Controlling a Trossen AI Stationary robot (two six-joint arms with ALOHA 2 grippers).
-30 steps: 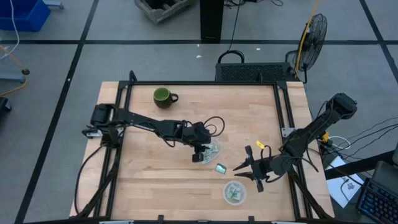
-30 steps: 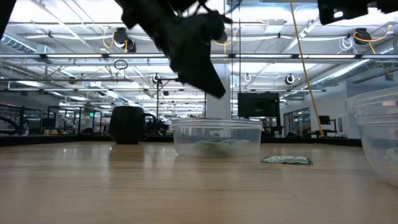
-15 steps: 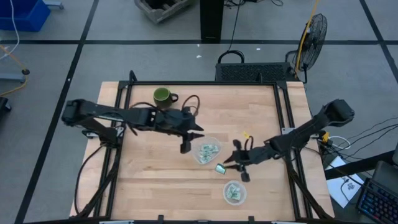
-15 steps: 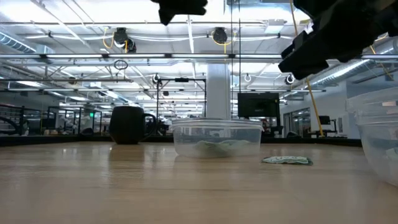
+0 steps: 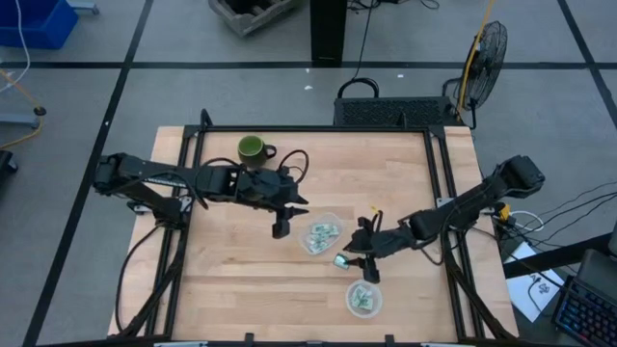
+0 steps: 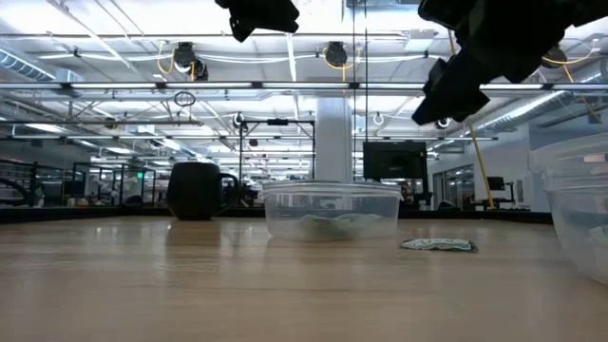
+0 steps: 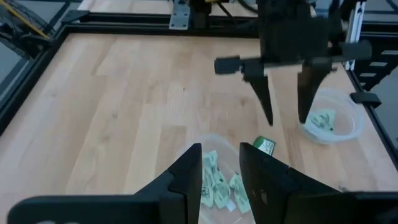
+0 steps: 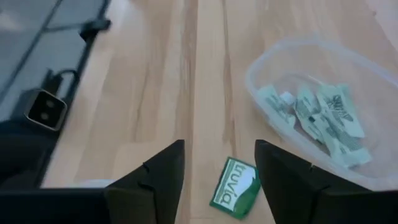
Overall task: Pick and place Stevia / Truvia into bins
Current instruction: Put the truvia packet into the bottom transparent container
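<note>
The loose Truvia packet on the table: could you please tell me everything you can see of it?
The Truvia packet is a small flat paper rectangle, green and white, printed "truvia". It lies flat and slightly askew on the bare wooden table, apart from both clear bins. The right tool is open above it, its fingers either side, not touching it.

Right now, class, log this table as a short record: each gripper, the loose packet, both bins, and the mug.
left gripper: open, empty, raised beside the middle bin
right gripper: open, above the loose packet
loose packet: Truvia, flat on the table, between the bins
middle bin: holds several packets
near bin: holds packets
mug: dark green, far corner
</note>
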